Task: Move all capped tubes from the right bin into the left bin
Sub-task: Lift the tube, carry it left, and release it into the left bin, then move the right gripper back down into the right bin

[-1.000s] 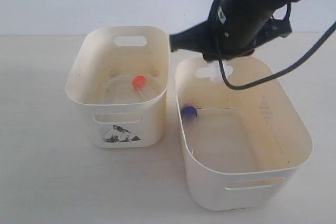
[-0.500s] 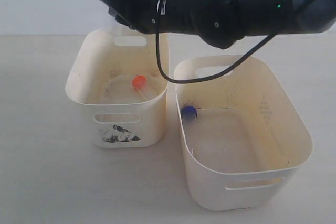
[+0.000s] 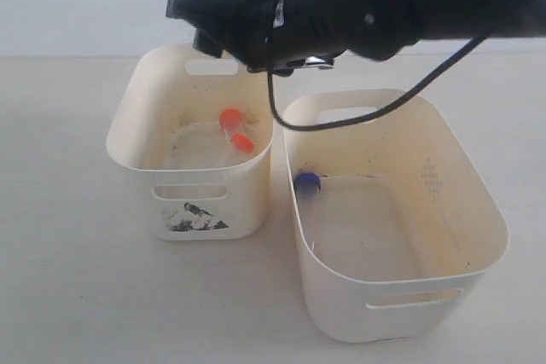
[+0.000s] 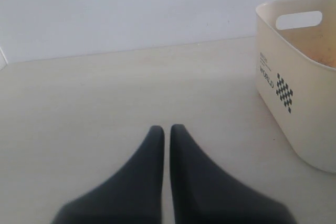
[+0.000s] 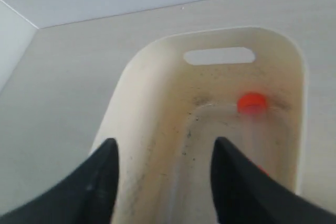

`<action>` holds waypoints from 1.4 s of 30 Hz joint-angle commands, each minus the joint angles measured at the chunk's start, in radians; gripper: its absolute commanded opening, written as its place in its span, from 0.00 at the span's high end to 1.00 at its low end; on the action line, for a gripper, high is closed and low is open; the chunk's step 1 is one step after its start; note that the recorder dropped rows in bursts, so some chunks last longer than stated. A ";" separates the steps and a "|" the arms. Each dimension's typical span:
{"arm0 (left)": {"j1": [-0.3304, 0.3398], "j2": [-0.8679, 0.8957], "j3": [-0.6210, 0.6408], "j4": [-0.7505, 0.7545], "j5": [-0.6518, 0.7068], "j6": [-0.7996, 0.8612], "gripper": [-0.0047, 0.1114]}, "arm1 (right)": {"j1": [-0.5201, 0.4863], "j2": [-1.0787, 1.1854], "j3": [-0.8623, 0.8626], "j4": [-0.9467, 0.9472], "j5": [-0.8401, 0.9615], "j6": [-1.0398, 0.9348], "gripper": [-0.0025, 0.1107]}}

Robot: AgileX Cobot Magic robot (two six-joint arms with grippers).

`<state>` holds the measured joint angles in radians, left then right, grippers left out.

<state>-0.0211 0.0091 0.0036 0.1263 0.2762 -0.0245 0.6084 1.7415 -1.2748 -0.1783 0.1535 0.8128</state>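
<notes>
Orange tubes (image 3: pixel 229 117), two, lie in the left bin (image 3: pixel 126 144) near its right wall; a blue tube (image 3: pixel 306 181) hugs the right bin's (image 3: pixel 479 210) left wall. Right gripper (image 5: pixel 163 145) hangs spread and empty; left gripper (image 4: pixel 164 128) pinched together.

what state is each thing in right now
left bin: upright, two tubes inside
right bin: upright, one tube visible inside
orange tube: capped, lying down
second orange tube: capped, lying down
blue tube: capped, lying down
left hand: shut, empty
right hand: open, empty, above left bin
</notes>
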 commanded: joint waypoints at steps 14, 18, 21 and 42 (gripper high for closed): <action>0.001 -0.002 -0.004 -0.007 -0.015 -0.012 0.92 | -0.236 -0.203 -0.004 0.425 0.831 -0.681 0.91; 0.001 -0.002 -0.004 -0.007 -0.015 -0.012 0.92 | -0.306 -0.181 -0.004 0.641 0.921 -0.855 0.91; 0.001 -0.002 -0.004 -0.007 -0.015 -0.012 0.92 | -0.319 -0.158 0.004 0.679 0.919 -0.878 0.91; 0.001 -0.002 -0.004 -0.007 -0.015 -0.012 0.92 | -0.319 0.074 0.168 0.831 0.698 -0.984 0.57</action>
<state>-0.0211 0.0091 0.0036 0.1263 0.2762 -0.0245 0.2973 1.7931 -1.1087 0.6342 0.8787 -0.1426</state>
